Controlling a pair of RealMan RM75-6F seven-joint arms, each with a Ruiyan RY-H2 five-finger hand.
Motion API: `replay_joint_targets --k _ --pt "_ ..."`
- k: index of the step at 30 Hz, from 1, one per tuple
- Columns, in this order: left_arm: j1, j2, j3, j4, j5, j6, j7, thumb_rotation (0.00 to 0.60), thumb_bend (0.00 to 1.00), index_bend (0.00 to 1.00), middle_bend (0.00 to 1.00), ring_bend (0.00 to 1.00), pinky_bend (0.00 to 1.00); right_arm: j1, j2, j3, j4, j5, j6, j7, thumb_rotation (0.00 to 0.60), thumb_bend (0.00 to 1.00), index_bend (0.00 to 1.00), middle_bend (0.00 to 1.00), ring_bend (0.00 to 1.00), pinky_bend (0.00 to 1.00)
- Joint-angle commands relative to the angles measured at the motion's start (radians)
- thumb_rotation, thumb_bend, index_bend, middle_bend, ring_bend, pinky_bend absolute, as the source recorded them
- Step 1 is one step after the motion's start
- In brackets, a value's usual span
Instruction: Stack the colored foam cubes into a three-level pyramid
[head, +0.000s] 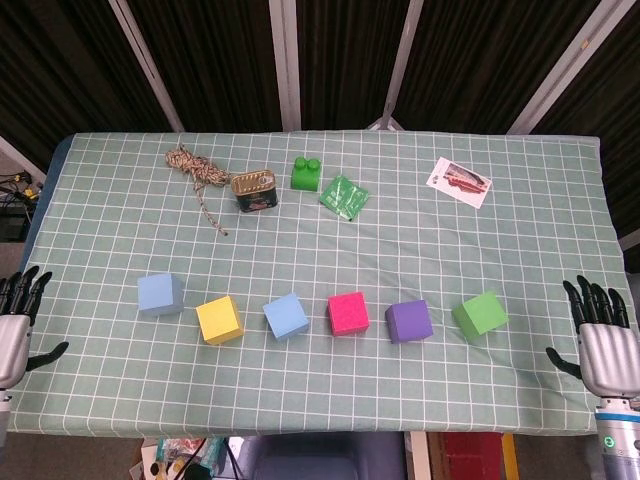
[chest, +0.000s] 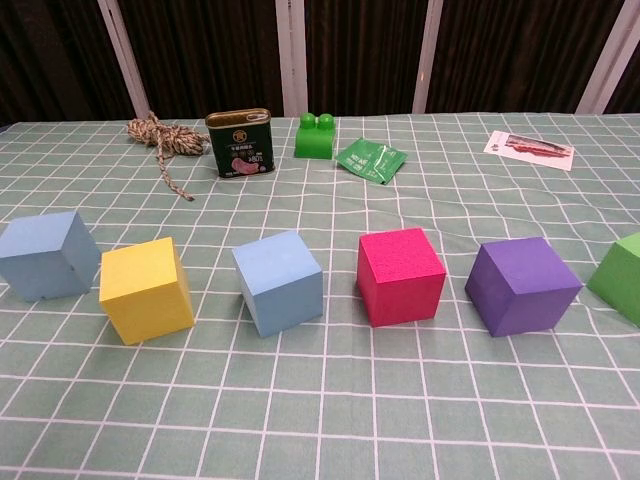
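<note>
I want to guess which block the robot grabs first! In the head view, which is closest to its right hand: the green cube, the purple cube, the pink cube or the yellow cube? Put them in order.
From the right hand, nearest first:
1. green cube, right end of the row
2. purple cube, next one leftward
3. pink cube, middle of the row
4. yellow cube, far toward the left

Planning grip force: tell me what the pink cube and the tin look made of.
Pink cube: apparently foam, matte, with a finely grainy surface and no shine. Tin: likely metal, with a glossy printed green label and a gold-coloured rim catching light, though the label hides most of the body.
</note>
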Motion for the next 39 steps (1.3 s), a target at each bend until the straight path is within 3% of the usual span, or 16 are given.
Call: replay_joint_targets --k 1,33,39 --pt "0.0 0.0 0.0 0.0 0.0 0.0 0.0 0.6 0.0 0.0 0.0 0.0 0.0 0.0 -0.001 -0.002 0.0 -0.006 0.002 0.0 0.6 0.19 0.0 0.0 0.0 0.0" --pt "-0.012 0.008 0.007 -0.031 -0.019 -0.036 0.022 0.6 0.0 0.0 0.0 0.0 0.0 0.0 -0.004 -0.005 -0.003 -0.007 -0.003 0.026 0.6 0.19 0.0 0.0 0.0 0.0" --pt "-0.043 0.024 0.0 -0.074 -0.002 -0.066 0.035 0.6 0.06 0.0 0.04 0.0 0.04 0.0 -0.004 -0.003 -0.006 0.004 -0.009 0.028 0.6 0.18 0.0 0.0 0.0 0.0"
